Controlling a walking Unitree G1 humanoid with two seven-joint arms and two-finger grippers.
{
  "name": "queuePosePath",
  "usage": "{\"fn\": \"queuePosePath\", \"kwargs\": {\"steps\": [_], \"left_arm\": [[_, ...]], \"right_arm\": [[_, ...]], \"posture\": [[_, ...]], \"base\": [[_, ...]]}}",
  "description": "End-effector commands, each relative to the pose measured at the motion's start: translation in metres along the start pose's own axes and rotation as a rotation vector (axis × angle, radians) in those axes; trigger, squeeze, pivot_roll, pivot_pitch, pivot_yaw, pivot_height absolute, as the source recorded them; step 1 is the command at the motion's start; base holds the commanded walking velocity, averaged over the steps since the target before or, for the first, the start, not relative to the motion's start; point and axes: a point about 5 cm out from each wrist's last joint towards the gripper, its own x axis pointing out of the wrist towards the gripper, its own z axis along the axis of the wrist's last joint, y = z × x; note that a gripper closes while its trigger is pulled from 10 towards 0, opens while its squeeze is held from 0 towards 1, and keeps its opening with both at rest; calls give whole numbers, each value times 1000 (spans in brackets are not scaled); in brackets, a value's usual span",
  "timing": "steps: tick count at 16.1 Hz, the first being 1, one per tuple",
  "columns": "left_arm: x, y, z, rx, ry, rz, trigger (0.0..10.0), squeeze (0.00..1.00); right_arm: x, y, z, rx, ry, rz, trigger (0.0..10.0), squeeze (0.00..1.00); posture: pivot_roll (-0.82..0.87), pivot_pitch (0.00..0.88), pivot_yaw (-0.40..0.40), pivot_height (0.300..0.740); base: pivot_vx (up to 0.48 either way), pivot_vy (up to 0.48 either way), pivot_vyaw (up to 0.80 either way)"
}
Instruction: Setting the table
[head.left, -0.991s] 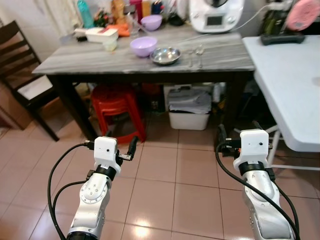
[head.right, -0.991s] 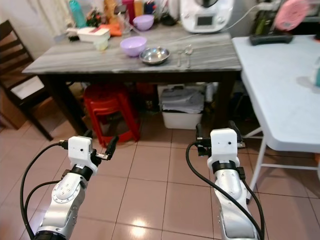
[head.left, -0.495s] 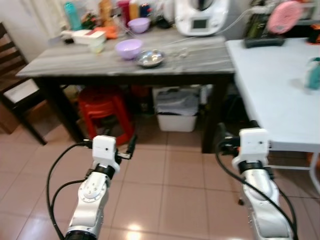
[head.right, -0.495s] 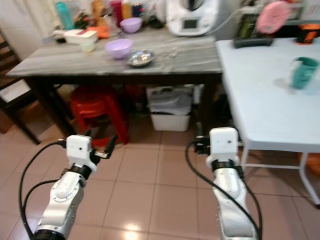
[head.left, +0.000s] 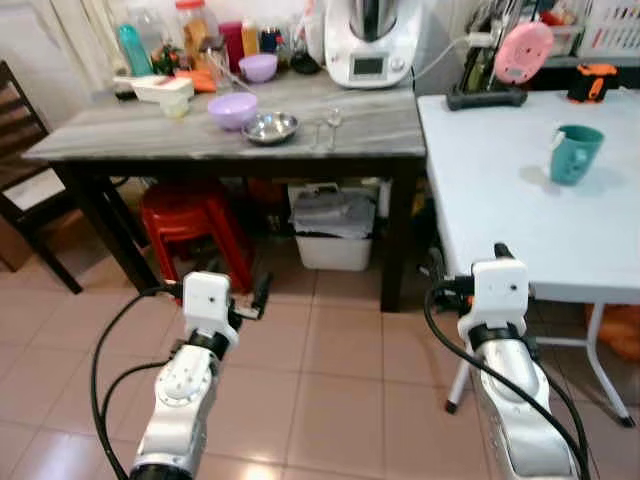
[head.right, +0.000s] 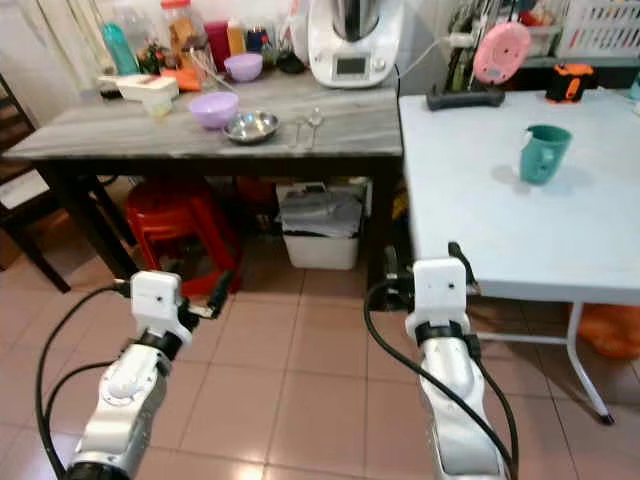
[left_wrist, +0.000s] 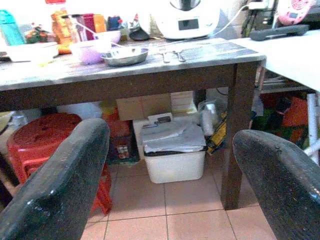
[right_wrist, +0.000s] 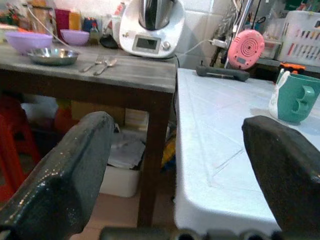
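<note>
A grey-topped dark table (head.left: 130, 138) carries a large purple bowl (head.left: 232, 108), a steel bowl (head.left: 270, 127), and a fork and spoon (head.left: 325, 126) side by side. To its right stands a white folding table (head.left: 500, 205) with a teal mug (head.left: 576, 153) on it. My left gripper (head.left: 212, 291) is held at about table-top height in front of the dark table, open and empty. My right gripper (head.left: 468, 262) is open and empty too, just before the white table's near corner.
A red stool (head.left: 190, 215) and a white bin (head.left: 328, 238) sit under the dark table, and a dark chair (head.left: 25, 180) stands at its left. A white kitchen machine (head.left: 366, 45), a small purple bowl (head.left: 258, 66) and bottles crowd the back. The white table's legs (head.left: 600, 350) are by my right arm.
The whole view has swung right and pulled back, so the white table and teal mug have come further into sight. Both grippers keep the same open pose.
</note>
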Motion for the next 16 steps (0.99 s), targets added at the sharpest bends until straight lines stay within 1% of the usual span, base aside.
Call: {"fn": "queuePosePath", "kwargs": {"steps": [1,5,6,9,11,13,16], "left_arm": [[5,-4,3,-5,-1,-17,10000,0],[9,-6,4,-6,-3,-27,10000,0],[10,-5,5,-7,-2,-27,10000,0],[10,-5,4,-8,-2,-28,10000,0],[10,-6,4,-11,-2,-25,10000,0],[11,-8,4,-14,-1,-33,10000,0],[12,-8,4,-10,-2,-41,10000,0]], "right_arm": [[2,-2,0,-8,2,-1,10000,0],[4,-7,0,-12,9,-7,10000,0],[4,-7,-1,-11,11,-10,10000,0],[3,-3,-1,-8,2,-11,10000,0],[2,-3,-3,1,4,-24,10000,0],[2,0,-3,-2,3,-6,10000,0],[3,0,-3,-4,2,-4,10000,0]], "posture": [[-106,0,97,740],[-112,0,89,740],[-112,0,98,740],[-114,0,120,740],[-113,0,121,740],[-113,0,123,740],[-112,0,125,740]], "base": [[0,-307,0],[0,-306,0],[0,-307,0],[0,-310,0],[0,-315,0],[0,-313,0],[0,-395,0]]}}
